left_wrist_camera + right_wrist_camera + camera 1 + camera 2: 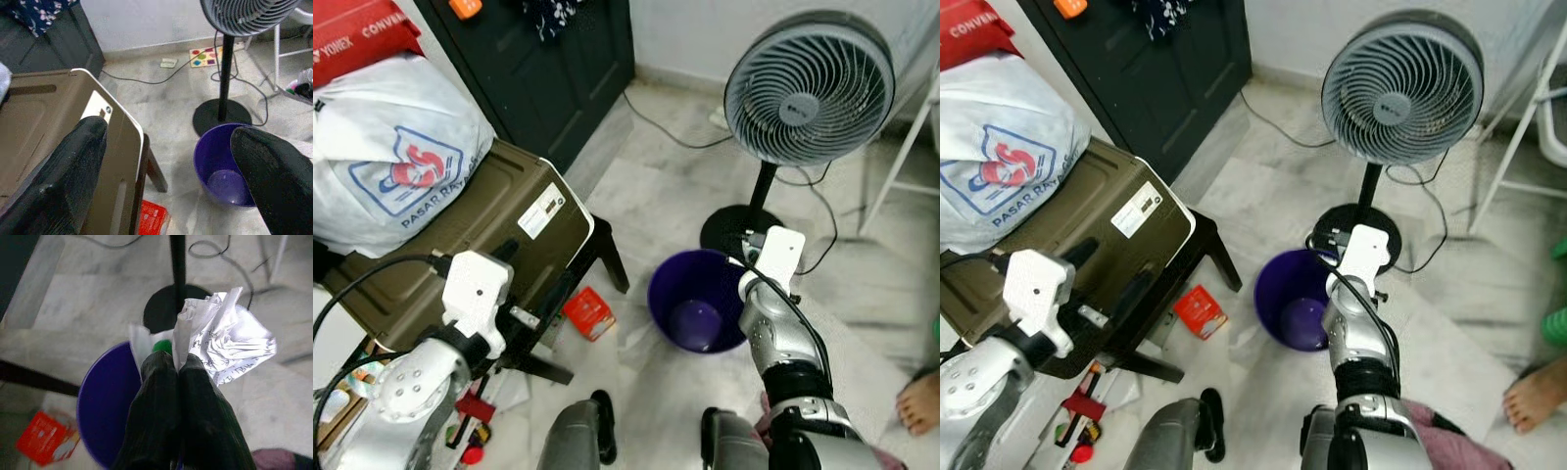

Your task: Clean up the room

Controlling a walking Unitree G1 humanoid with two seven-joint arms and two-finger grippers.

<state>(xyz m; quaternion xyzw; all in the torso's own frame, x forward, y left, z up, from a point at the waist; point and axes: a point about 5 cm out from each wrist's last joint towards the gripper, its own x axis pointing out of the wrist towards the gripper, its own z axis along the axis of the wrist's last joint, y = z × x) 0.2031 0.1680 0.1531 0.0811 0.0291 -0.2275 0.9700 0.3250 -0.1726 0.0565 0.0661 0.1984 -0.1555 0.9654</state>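
two silver arms reach forward in the left eye view. the right arm is stretched out over the round purple plastic bin [697,313], which stands on the pale marble floor [646,186] just in front of the black round base of a grey standing fan [808,88]. left of the bin, a small red carton [589,313] lies on the floor beside the leg of a low black stool that carries an olive-brown hard case [460,245]. a white plastic shopping bag with red and blue print [391,166] rests on top of the case. a person's bare foot [918,401] shows at the right edge, well apart from the bin.

the right eye view gives the same scene: the right arm's white wrist box hangs above the far rim of the bin, and black cables trail across the floor around the fan base.

in the left wrist view, the left hand [176,176] is released, its two black fingers [73,171] spread wide apart with nothing between them. one finger lies over the case, the other over the bin.

in the right wrist view, the right hand [178,364] is clenched, its fingers pressed together on a crumpled white sheet of paper with writing [220,342]. the paper sticks out from the fingertips, held above the far rim of the bin and the fan's base. something small and green [161,346] and a white scrap show just behind the fingertips; i cannot tell what they are.
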